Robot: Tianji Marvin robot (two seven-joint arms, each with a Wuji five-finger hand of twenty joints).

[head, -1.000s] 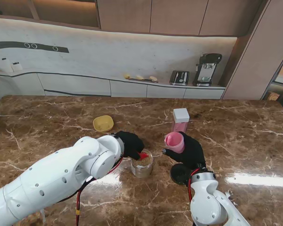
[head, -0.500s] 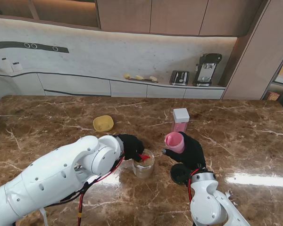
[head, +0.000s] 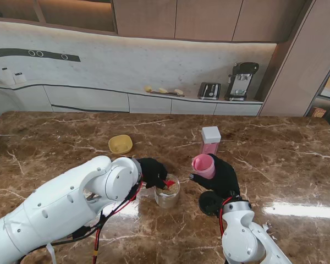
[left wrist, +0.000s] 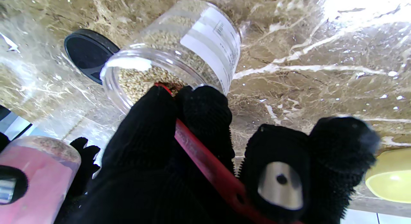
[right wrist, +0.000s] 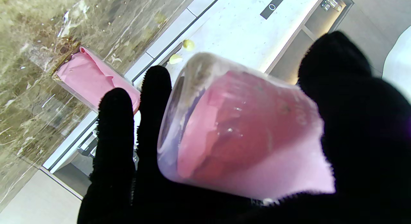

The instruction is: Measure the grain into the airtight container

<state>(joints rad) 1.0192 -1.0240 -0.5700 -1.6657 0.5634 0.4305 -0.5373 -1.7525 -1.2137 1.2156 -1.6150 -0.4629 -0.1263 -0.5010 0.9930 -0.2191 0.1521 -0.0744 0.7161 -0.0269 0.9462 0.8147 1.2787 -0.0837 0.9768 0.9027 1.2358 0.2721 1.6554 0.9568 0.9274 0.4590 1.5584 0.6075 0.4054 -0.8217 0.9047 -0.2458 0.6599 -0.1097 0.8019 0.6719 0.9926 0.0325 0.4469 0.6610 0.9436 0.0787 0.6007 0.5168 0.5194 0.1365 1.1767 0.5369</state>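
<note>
Left hand [head: 152, 170]: fingers pinched red scoop [left wrist: 205, 163] in grain jar [head: 167, 191].
Right hand [head: 223, 177]: fingers wrapped pink container [head: 203, 165].
Nearby: black lid [head: 210, 203], yellow bowl [head: 120, 144].

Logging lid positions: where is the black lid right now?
In the stand's view, the black lid lies on the table right of the grain jar, just nearer to me than the right robot hand.

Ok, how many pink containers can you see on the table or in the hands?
2. One pink container is held tilted in the right hand. The other pink container, with a white lid, stands on the table farther from me. Others could be hidden behind the arms.
</note>
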